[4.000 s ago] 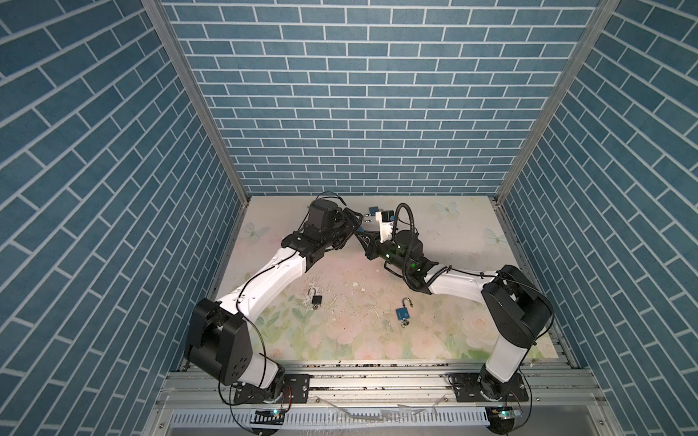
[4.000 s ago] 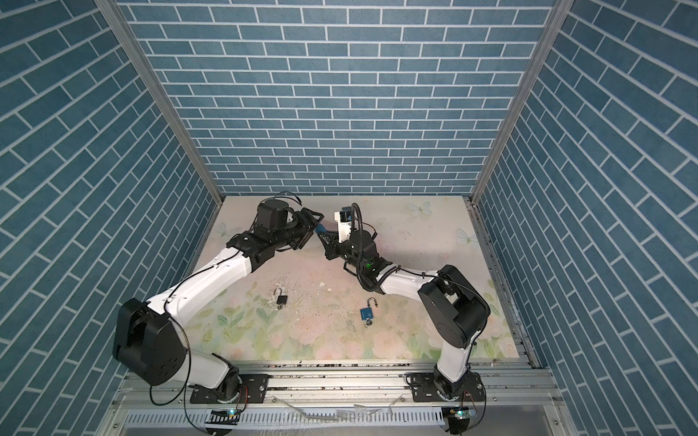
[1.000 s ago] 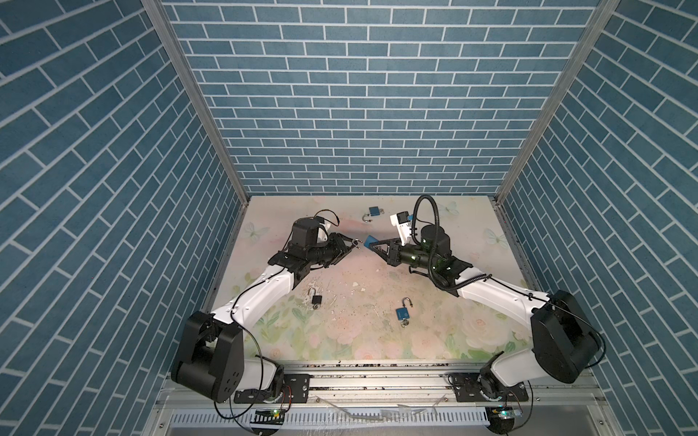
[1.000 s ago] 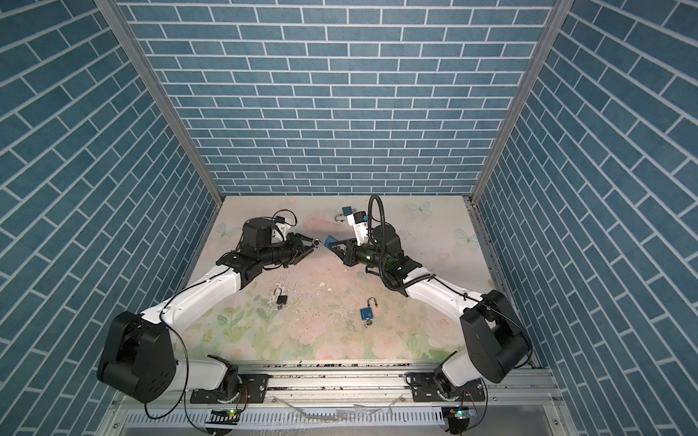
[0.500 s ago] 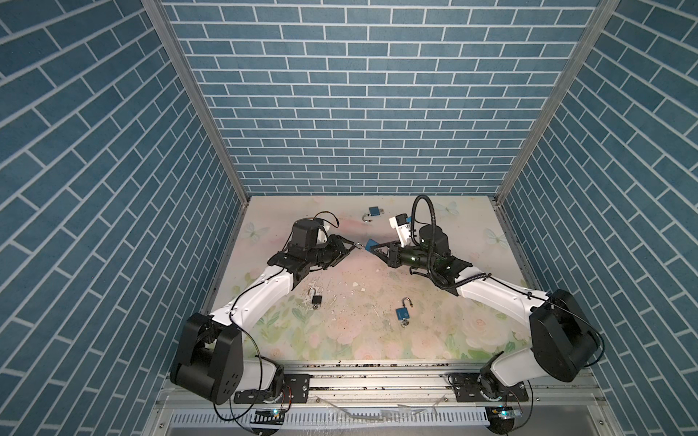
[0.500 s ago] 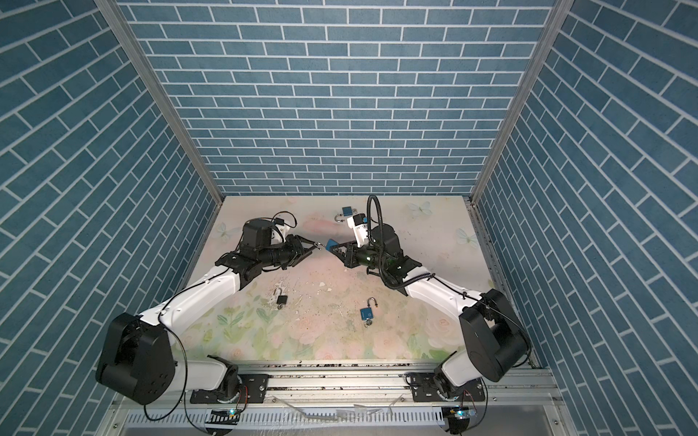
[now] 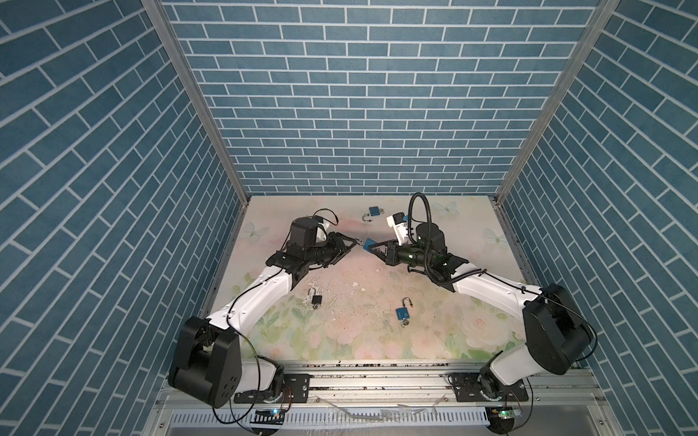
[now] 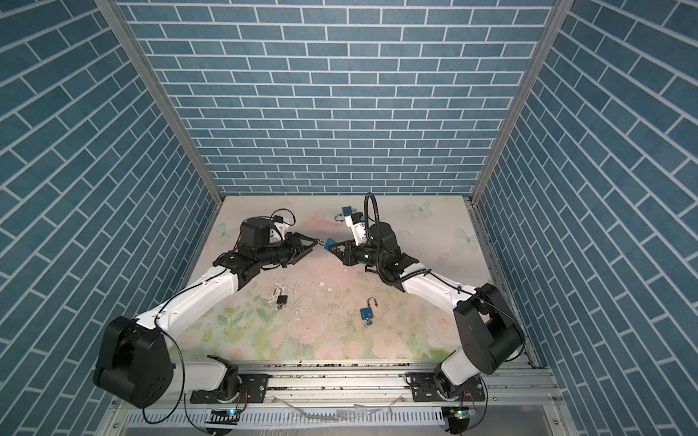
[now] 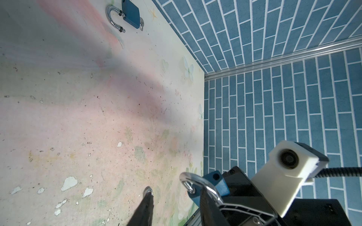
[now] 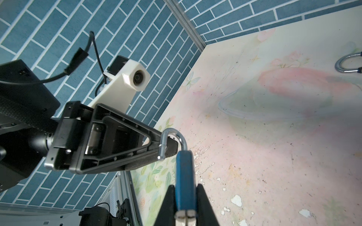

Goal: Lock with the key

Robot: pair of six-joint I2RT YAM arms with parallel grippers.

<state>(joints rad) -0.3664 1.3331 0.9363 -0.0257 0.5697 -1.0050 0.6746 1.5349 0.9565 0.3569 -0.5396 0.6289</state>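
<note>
No text, brand, number or sign can be read in any view. In both top views the blue padlock (image 7: 402, 313) (image 8: 366, 312) lying at the lower centre of the frame carries a small pale mark on its face, too small to make out.
</note>
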